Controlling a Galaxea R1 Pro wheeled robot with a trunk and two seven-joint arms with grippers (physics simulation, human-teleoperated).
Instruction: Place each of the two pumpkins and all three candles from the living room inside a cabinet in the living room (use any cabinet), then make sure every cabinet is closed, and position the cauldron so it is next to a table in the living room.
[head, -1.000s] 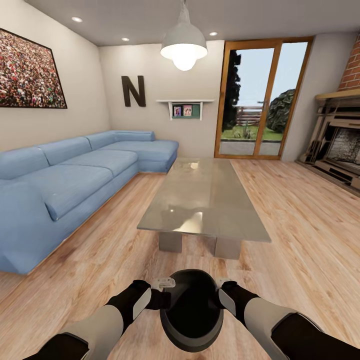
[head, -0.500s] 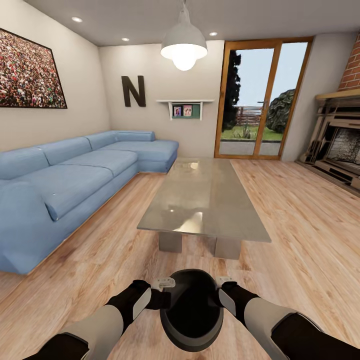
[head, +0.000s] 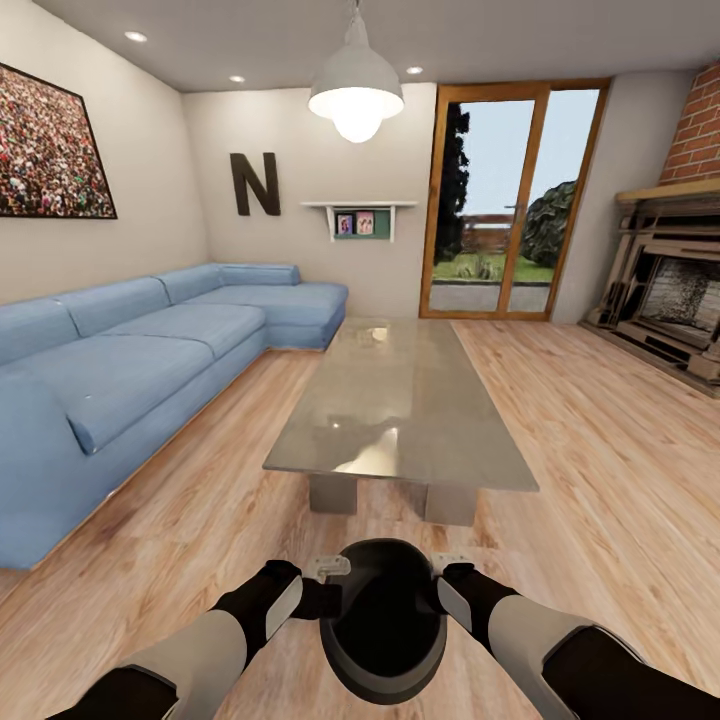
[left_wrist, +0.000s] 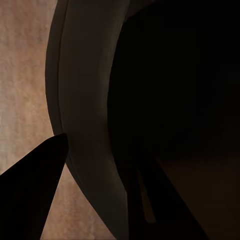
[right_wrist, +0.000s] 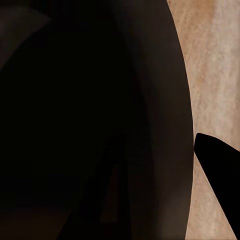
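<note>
Fingers of both arms, left (head: 322, 583) and right (head: 441, 580), clamp the cauldron's (head: 385, 620) rim from opposite sides, carrying it level above the floor (head: 620, 450), just short of the tabletop's (head: 400, 400) near edge.

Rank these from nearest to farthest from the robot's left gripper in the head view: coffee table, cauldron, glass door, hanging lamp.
1. cauldron, gripped by the left gripper
2. coffee table, just ahead
3. hanging lamp, above the table
4. glass door, far wall

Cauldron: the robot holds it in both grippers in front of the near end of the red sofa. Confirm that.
Wrong in one respect: the head view shows the cauldron held by the left gripper and right gripper before the grey coffee table; the sofa is blue, off left.
</note>
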